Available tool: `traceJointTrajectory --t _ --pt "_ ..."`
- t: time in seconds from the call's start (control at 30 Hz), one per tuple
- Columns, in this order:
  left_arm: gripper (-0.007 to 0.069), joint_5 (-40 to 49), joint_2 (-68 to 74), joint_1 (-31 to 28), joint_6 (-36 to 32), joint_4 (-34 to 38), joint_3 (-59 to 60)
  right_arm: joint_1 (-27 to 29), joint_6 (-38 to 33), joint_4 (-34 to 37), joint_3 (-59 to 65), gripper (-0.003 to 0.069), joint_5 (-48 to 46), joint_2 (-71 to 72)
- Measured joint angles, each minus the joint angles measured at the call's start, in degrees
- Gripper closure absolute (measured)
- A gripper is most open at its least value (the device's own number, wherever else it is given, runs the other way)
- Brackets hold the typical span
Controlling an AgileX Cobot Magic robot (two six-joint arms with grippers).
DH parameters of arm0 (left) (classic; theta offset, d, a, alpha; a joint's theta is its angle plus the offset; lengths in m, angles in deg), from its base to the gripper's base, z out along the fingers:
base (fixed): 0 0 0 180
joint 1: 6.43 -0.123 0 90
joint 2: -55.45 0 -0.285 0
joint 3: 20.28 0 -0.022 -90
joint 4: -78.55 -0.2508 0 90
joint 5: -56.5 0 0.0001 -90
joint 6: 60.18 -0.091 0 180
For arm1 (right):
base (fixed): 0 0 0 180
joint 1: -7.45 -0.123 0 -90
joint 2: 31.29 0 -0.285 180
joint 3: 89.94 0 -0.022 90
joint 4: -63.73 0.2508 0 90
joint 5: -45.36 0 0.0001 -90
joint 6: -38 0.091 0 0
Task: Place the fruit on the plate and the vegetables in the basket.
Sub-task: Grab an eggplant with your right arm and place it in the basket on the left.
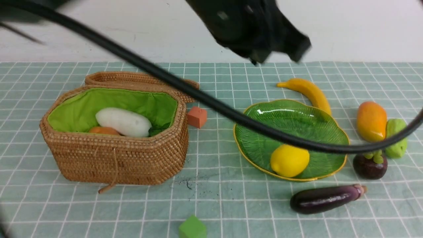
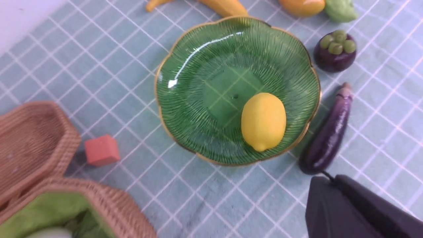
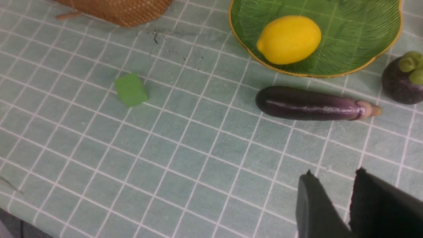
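The lemon (image 1: 289, 161) is being carried at 6 o'clock on the plate (image 1: 297, 115); the eggplant (image 1: 325, 199) is lying at its 5 o'clock. The left fingers (image 2: 330, 205) are being pressed together, the right fingers (image 3: 314, 205) slightly spread, both empty. Pinched off-centre, the glossy eggplant may be rolled away.

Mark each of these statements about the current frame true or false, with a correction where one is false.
1. The lemon lies on the plate. True.
2. The basket stands open with the radish inside. True.
3. The eggplant is in the basket. False: it lies on the tablecloth, in front of the plate.
4. The mangosteen sits on the plate. False: it is on the tablecloth, just outside the plate's rim on the right.
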Motion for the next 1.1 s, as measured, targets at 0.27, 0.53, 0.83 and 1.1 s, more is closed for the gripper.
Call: traceJointTrajectory --t 0.27,0.53,0.83,1.1 --pt "0.0638 0.1 -17.6 0.0 1.6 0.0 17.7 0.0 -3.3 0.0 0.1 0.0465 3.8 -11.6" --pt "0.0638 -17.1 -42.1 0.0 4.7 2.4 56.6 0.0 -17.9 0.0 0.1 0.0450 6.5 -23.4" --pt "0.0638 -25.8 -65.4 0.0 9.5 4.4 77.9 0.0 -33.8 -7.9 0.1 0.0383 6.7 -35.8" --pt "0.0638 -26.3 -77.9 0.0 10.4 4.4 81.8 0.0 -41.4 -18.4 0.1 0.0251 11.4 -48.1"
